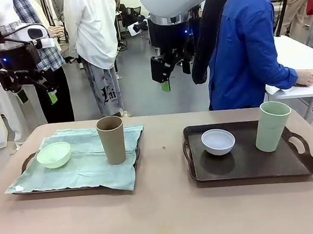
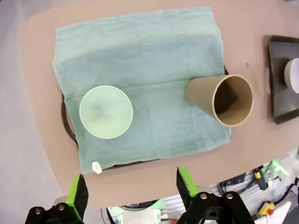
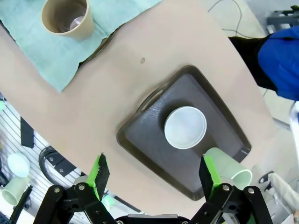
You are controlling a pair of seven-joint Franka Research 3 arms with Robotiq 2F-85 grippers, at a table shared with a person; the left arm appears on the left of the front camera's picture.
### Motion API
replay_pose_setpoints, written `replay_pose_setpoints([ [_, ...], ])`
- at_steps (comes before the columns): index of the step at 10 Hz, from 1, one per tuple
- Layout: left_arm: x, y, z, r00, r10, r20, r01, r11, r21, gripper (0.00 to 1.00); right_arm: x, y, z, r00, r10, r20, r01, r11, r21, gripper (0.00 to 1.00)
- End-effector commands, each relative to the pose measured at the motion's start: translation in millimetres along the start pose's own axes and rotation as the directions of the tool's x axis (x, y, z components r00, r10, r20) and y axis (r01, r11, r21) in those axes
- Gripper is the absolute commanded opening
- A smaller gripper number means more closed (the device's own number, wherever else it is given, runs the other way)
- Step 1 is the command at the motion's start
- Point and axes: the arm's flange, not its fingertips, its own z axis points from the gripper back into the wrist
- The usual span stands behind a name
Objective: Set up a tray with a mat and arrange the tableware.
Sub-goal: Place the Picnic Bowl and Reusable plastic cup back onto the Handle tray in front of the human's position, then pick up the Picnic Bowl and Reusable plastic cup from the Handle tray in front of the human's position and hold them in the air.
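A: What's behind the tan surface?
B: A person in a blue jacket, beside a white table. Another person in a white top stands farther left.
A: And on the surface itself?
B: One small dark speck.

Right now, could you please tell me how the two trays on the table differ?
The left tray is draped with a pale green mat, which overhangs its edges; the right tray is bare. The left tray holds a pale green bowl and a brown cup; the right tray holds a white bowl and a pale green cup. Both are dark, handled trays carrying one bowl and one upright cup.
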Motion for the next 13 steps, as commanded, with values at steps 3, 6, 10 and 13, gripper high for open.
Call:
replay_pose_setpoints([
  [3,-1,2,2,1.000,-0.018,0.005,0.018,1.000,-0.007,1.00,-4,0,-3,1.000,0.006,0.005,-0.006,1.000,-0.004,1.00],
  [6,-1,2,2,1.000,-0.018,0.005,0.018,1.000,-0.007,1.00,-4,0,-3,1.000,0.006,0.005,-0.006,1.000,-0.004,1.00],
  [10,-1,2,2,1.000,-0.018,0.005,0.018,1.000,-0.007,1.00,-4,0,-3,1.000,0.006,0.005,-0.006,1.000,-0.004,1.00],
  [13,-19,-21,14,0.998,0.062,0.030,-0.063,0.998,0.030,1.00,-43,-14,13,0.953,-0.292,-0.081,0.293,0.956,0.003,1.00],
])
